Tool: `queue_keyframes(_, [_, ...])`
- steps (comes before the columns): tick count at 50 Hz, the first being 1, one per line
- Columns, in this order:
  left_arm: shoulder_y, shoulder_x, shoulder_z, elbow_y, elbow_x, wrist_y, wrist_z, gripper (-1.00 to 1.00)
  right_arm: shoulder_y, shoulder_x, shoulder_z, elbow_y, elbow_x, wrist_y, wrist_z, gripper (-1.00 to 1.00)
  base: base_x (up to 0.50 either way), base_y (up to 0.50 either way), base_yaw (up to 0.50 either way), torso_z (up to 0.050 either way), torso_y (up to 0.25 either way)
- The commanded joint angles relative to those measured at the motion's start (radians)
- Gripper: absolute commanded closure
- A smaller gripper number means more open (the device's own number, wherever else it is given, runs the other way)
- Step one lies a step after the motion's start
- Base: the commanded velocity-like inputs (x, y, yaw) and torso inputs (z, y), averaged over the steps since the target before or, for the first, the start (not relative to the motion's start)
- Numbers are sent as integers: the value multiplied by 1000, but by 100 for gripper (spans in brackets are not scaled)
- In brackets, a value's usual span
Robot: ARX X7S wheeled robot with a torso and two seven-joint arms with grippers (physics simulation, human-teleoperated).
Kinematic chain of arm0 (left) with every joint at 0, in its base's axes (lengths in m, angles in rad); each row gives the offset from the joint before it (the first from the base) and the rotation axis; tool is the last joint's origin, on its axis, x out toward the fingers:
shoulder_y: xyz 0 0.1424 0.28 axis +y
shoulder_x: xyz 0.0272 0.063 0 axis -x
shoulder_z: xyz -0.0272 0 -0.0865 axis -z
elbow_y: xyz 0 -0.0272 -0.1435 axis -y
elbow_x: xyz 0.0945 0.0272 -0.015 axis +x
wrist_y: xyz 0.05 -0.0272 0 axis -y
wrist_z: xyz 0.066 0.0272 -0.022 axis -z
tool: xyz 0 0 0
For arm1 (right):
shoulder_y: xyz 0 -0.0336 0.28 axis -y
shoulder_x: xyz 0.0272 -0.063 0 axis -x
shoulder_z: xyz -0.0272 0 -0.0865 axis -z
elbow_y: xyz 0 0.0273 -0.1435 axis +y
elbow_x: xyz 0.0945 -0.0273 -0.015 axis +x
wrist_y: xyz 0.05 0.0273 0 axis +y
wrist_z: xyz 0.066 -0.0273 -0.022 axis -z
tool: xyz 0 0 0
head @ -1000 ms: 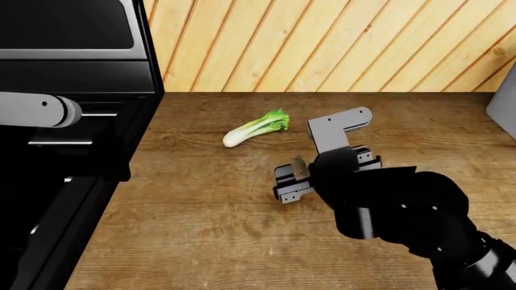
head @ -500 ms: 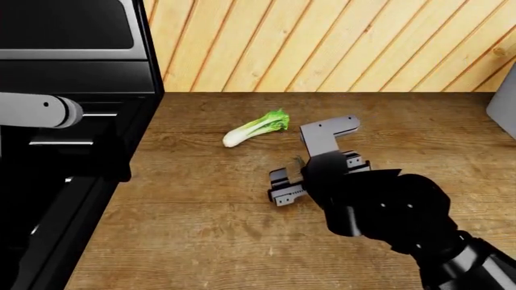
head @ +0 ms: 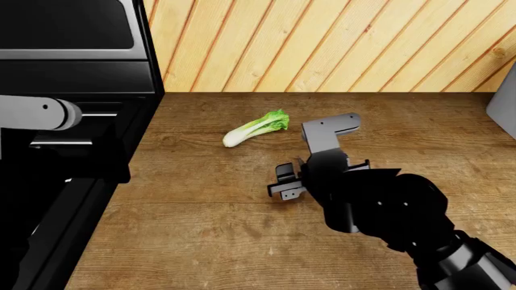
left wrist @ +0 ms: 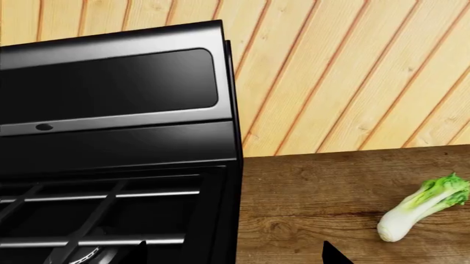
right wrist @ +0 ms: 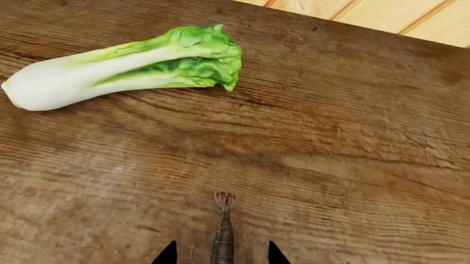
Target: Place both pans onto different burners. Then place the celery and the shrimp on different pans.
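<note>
One celery [head: 256, 127], one shrimp [right wrist: 222, 234], one black stove [left wrist: 118, 148] with a single burner [left wrist: 85, 257] showing, one wooden worktop [head: 202, 229], and two robot arms, no pans in view

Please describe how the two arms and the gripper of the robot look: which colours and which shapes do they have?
The right arm is bulky glossy black, with a grey L-shaped bracket on top. Its right gripper has blocky dark-grey fingers. The left arm shows as a light-grey cylinder with a small dark dot.

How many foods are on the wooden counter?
2. The celery lies on the counter near the stove. The shrimp lies between the right gripper's jaws. None other shows, though the arm may hide some.
</note>
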Motion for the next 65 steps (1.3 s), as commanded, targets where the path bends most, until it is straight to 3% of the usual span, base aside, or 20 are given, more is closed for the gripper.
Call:
queue_keyframes(1, [14, -6, -8, 4, 3, 9, 3, -100, -30, 20, -12, -6, 23, 21, 29, 100, 0, 0, 0, 0, 0])
queue_keyframes(23, [15, -8, -5, 5, -1, 15, -1, -100, 35, 153, 148, -328, 264, 86, 245, 100, 0, 0, 0, 0, 0])
queue_keyframes(37, [-165, 104, 167, -118, 84, -88, 46, -100, 57, 230, 204, -380, 323, 88, 284, 100, 0, 0, 0, 0, 0])
queue_keyframes(48, [-420, 286, 414, -439, 382, -148, 278, -100, 33, 263, 221, -359, 291, 59, 248, 100, 0, 0, 0, 0, 0])
queue_keyframes(57, [-633, 405, 598, -715, 543, -164, 526, -100, 14, 272, 223, -339, 264, 39, 216, 100, 0, 0, 0, 0, 0])
queue_keyframes(65, [-756, 547, 741, -1076, 719, -22, 765, -100, 25, 269, 218, -317, 252, 37, 203, 100, 0, 0, 0, 0, 0])
